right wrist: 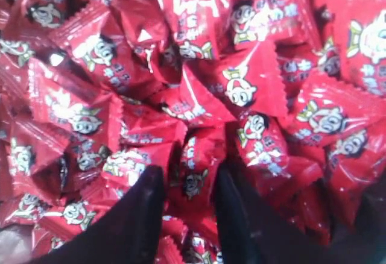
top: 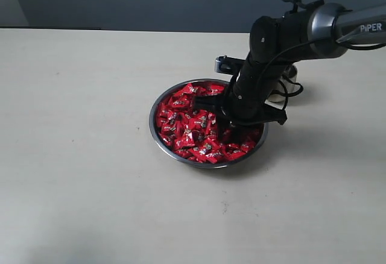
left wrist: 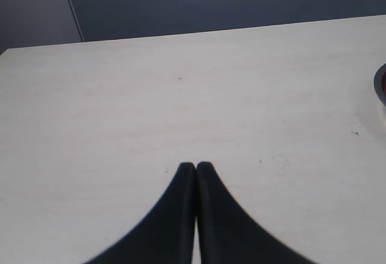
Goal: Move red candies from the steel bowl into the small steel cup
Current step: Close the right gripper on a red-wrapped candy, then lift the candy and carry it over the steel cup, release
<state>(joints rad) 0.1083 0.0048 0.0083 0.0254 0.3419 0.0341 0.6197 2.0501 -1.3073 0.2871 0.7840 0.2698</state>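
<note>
**Right arm reaches into a bowl of red candies; left fingers closed over the counter**

A pale counter (top: pixel 78 125) fills the exterior view, with a dark wall behind it. Near the middle sits a wide, shallow steel bowl (top: pixel 152 122), heaped with red candies (top: pixel 184 125) in shiny crinkled wrappers. A black right arm (top: pixel 271 47) comes in from the upper right and slants down into the right half of the bowl. Its lower end is among the candies and hides part of the heap.

The right wrist view looks straight down on the heap from very close. The wrappers carry small cartoon faces and light lettering. The two dark right fingers (right wrist: pixel 142 222) are pushed into the pile and closing among the candies (right wrist: pixel 194 170). There is still a gap between them.

The left wrist view shows the left fingers (left wrist: pixel 178 210) pressed together, tips touching and holding nothing. They are above bare counter. A thin curve of the bowl's rim shows at the far edge of this view, well apart from the fingers.
</note>
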